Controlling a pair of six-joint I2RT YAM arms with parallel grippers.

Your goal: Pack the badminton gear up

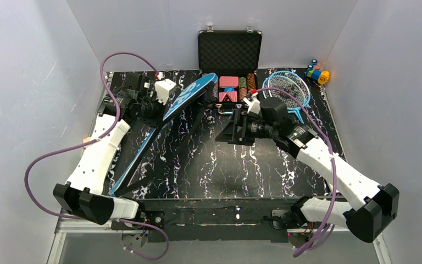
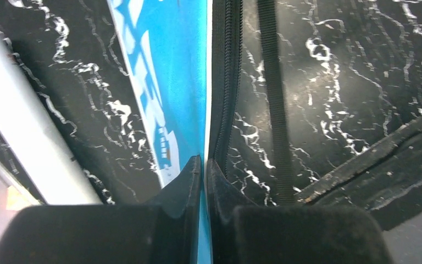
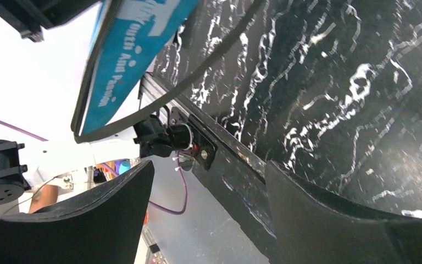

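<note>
The long blue bag (image 1: 167,113) lettered in white is held up slantwise over the left of the table, and my left gripper (image 1: 155,108) is shut on its zip edge. In the left wrist view the fingers (image 2: 203,160) pinch the thin blue edge of the bag (image 2: 165,82), with the black zip beside them. Two light-blue-framed rackets (image 1: 289,88) lie at the back right. My right gripper (image 1: 229,130) hangs open and empty over the table's middle; its wrist view (image 3: 209,165) shows the bag's end (image 3: 126,55). A long white shape (image 2: 27,121) beside the bag may be the tube. No shuttlecock shows.
An open black case of poker chips (image 1: 229,52) stands at the back middle. Small colourful toy blocks (image 1: 317,72) sit at the back right corner. The bag's black strap (image 2: 272,99) trails over the marbled table (image 1: 198,165). White walls close in on three sides.
</note>
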